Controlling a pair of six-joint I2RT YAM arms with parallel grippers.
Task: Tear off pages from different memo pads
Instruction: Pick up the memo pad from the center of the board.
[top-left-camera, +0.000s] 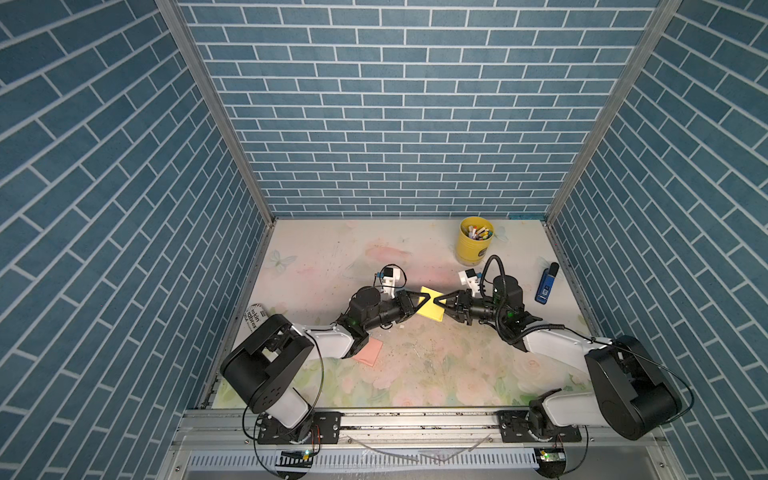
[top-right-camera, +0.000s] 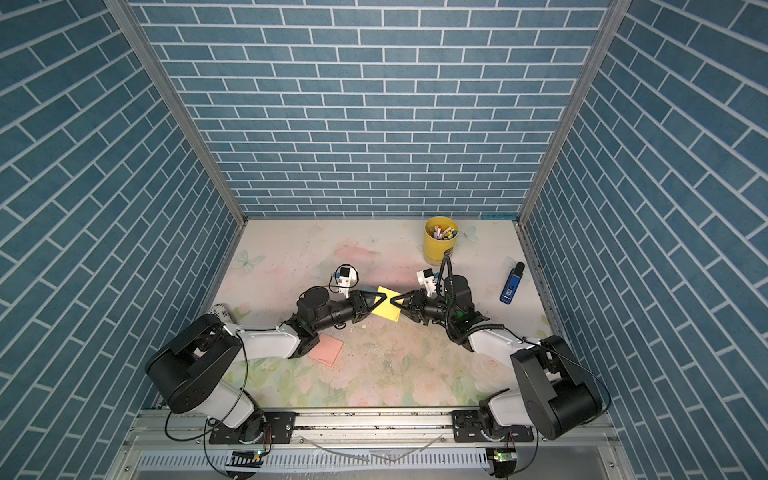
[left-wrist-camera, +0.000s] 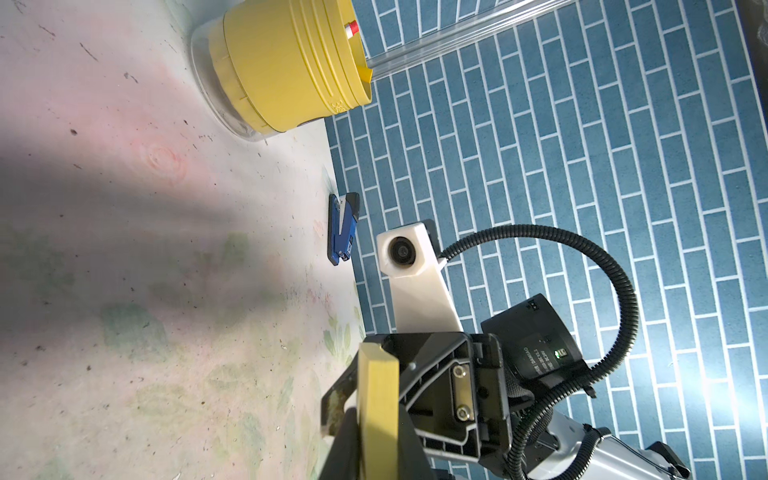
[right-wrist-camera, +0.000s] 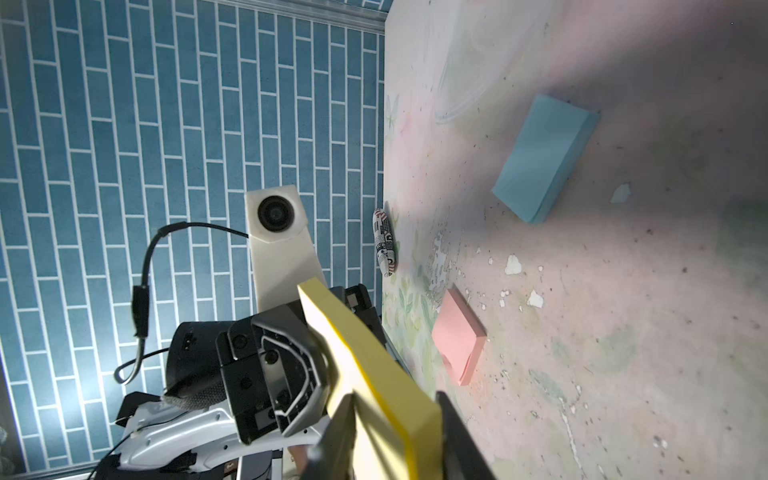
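A yellow memo pad (top-left-camera: 430, 311) (top-right-camera: 384, 311) hangs above the table's middle, held from the left. My left gripper (top-left-camera: 428, 300) (left-wrist-camera: 376, 419) is shut on its left corner, and the pad's edge (left-wrist-camera: 378, 399) shows between the fingers. From the right, my right gripper (top-left-camera: 441, 305) (right-wrist-camera: 395, 419) is closing across the pad's thickness (right-wrist-camera: 365, 365). The pink memo pad (top-left-camera: 368, 351) (top-right-camera: 326, 350) (right-wrist-camera: 459, 336) lies flat by the left forearm. Behind the left gripper lies the light blue memo pad (right-wrist-camera: 540, 158) (top-right-camera: 368, 288). Loose pages are out of view.
A yellow cup of markers (top-left-camera: 473, 245) (top-right-camera: 439, 243) (left-wrist-camera: 286, 66) stands at the back right. A blue stapler-like device (top-left-camera: 545, 284) (top-right-camera: 512, 286) (left-wrist-camera: 343, 226) lies by the right wall. A newsprint-patterned roll (top-left-camera: 254, 316) (right-wrist-camera: 384, 243) rests against the left wall.
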